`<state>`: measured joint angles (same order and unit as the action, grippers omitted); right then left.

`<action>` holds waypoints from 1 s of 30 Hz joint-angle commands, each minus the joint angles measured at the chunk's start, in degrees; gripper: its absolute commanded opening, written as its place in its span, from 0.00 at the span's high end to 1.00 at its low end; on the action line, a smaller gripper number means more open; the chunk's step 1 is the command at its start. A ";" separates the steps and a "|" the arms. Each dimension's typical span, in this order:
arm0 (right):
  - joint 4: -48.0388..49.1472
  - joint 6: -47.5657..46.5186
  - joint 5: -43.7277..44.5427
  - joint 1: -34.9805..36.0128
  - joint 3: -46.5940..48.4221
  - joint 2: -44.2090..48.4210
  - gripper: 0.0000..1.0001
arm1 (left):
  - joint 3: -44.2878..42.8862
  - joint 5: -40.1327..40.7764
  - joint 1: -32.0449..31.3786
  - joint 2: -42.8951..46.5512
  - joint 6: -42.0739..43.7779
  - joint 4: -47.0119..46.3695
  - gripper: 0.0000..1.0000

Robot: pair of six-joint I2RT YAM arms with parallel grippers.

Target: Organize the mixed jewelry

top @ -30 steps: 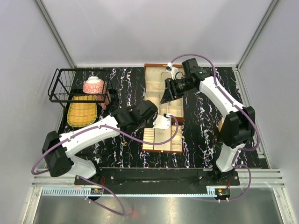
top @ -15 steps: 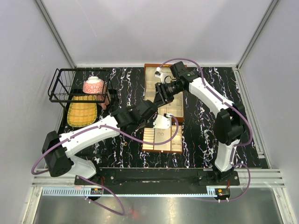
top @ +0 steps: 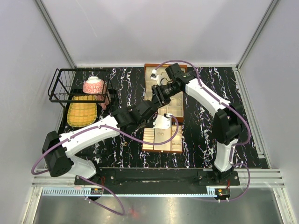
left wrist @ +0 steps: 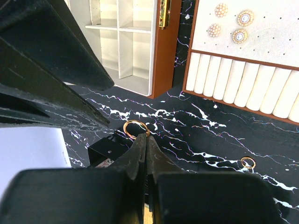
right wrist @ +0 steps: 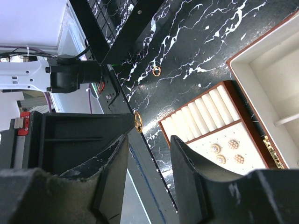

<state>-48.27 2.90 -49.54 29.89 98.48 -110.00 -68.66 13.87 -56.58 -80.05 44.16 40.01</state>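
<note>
A gold ring (left wrist: 136,128) is pinched in the closed left tool (left wrist: 145,139) above the marble surface (left wrist: 196,126) — a second ring (left wrist: 247,162) is seen lying nearby. The right tool (right wrist: 148,140) is parted, empty.

Colour notes, remote view.
I log: table (left wrist: 215,135) black, white-veined; box (left wrist: 166,56) brown, cream inside; gold ring (left wrist: 136,127); cup (top: 93,85) pink-patterned.

Left claw (left wrist: 145,139) pinched shut, right claw (right wrist: 149,138) parted, both arms reaching inward.
</note>
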 commanded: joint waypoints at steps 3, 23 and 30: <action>0.99 0.36 -1.79 1.31 3.12 -1.01 0.54 | -2.09 -0.07 -0.29 0.33 0.22 -1.78 1.00; 0.72 -0.52 -1.79 2.98 2.33 -1.45 0.62 | -2.35 -0.33 -0.29 -0.10 0.40 -1.78 1.00; 0.63 -0.79 -1.96 3.25 2.33 -1.89 0.64 | -2.35 -0.42 -0.29 0.07 0.13 -1.78 1.00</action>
<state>-47.90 2.72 -50.24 32.45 99.11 -111.68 -68.66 13.74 -56.58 -80.05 44.16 40.01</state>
